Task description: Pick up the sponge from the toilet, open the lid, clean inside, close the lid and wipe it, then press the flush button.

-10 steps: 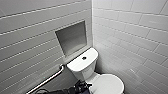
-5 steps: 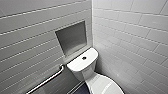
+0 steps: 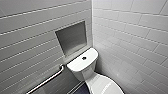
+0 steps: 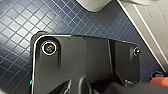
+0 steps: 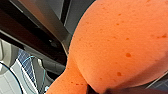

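Note:
The white toilet (image 3: 86,72) stands in the corner of the tiled walls in the head view. The round dark flush button (image 3: 84,58) sits in the middle of its tank top. Below the tank, the closed white lid (image 3: 106,87) shows in part at the picture's edge. The orange sponge (image 5: 117,42) looms large in the right wrist view, pinched and bulging where my right gripper (image 5: 96,88) is shut on it. An orange patch of the sponge (image 4: 160,81) also shows in the left wrist view. My left gripper (image 4: 82,86) hangs above the dark blue floor tiles, shut and holding nothing.
A metal grab bar (image 3: 47,80) runs along the left wall beside the tank. A recessed niche (image 3: 72,37) sits in the wall above the tank. The toilet's base (image 4: 93,5) and a white skirting (image 4: 147,27) border the blue tiled floor (image 4: 20,27).
The dark arm parts at the bottom edge of the head camera's picture have slid out of it.

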`<state>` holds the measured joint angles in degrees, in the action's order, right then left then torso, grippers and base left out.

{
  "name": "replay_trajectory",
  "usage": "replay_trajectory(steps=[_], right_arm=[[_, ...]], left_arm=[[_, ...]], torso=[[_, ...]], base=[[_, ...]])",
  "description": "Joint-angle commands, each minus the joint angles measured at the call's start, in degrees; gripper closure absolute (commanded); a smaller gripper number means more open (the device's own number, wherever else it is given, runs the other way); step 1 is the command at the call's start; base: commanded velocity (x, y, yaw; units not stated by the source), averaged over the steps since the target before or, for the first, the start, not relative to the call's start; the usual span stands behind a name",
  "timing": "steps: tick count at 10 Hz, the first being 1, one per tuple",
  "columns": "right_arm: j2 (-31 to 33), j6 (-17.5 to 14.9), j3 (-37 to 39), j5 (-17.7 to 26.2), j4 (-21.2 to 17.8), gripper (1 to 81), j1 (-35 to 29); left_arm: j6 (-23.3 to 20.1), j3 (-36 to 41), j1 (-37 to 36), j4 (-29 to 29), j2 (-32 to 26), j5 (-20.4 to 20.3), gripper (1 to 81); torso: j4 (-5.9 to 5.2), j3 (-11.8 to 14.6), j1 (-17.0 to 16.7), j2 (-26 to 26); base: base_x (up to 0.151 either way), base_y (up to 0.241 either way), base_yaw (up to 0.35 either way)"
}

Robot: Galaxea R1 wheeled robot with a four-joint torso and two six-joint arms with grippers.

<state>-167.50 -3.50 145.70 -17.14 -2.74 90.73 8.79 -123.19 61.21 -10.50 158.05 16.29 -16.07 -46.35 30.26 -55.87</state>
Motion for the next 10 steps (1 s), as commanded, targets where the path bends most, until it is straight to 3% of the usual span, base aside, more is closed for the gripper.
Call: replay_trajectory(steps=[1, 2, 3, 4, 6, 8, 9, 10], right_arm=[[0.3, 0.24, -0.6, 2.46, -3.48, 81.1, -1.64], [1.09, 0.86, -1.4, 2.2, -4.46, 81.1, -2.61], [3.2, 2.36, -4.03, 0.79, -4.82, 81.1, -3.66], [7.47, 5.06, -10.13, -2.0, -4.73, 81.1, -4.28], [15.41, 5.96, -23.28, -3.95, -4.99, 81.1, -5.69], [17.52, 7.45, -25.13, -2.82, -6.84, 81.1, -5.69], [18.4, 7.54, -26.52, -3.25, -5.78, 81.1, -5.6], [20.65, 7.97, -30.6, -3.69, -6.4, 81.1, -6.64]], left_arm=[[-2.09, -3.73, 2.38, -3.21, 0.7, 4.54, 1.0], [-4.04, -3.91, 3.52, -3.21, 0.34, 4.54, 1.0], [-6.33, -3.91, 4.57, -3.21, 0.08, 4.54, 1.0], [-7.91, -3.91, 5.63, -3.21, 0.08, 4.54, 1.0], [-8.0, -4.87, 6.78, -3.21, 0.52, 4.37, 1.0], [-8.17, -8.45, 7.31, -3.21, 2.7, 4.37, 1.0], [-8.17, -9.71, 7.39, -3.21, 3.68, 4.46, 1.0], [-8.17, -9.54, 7.48, -3.13, 3.68, 4.46, 1.0]], torso=[[0.0, 0.0, 0.0, 0.0], [0.0, 0.0, 0.0, 0.0], [0.0, 0.0, 3.72, -5.78], [0.0, 0.0, 3.98, -6.25], [0.0, 0.0, 5.92, -9.36], [0.0, 0.02, 8.57, -13.64], [0.0, 0.02, 9.81, -15.68], [0.0, 0.02, 7.49, -12.13]], base=[[0.0, 0.0, 0.0], [0.0, 0.0, 0.0], [0.0, 0.0, 0.0], [0.0, 0.0, 0.0], [0.0, 0.0, 0.0], [0.0, 0.0, 0.0], [0.0, 0.0, 0.0], [0.0, 0.0, 0.0]])
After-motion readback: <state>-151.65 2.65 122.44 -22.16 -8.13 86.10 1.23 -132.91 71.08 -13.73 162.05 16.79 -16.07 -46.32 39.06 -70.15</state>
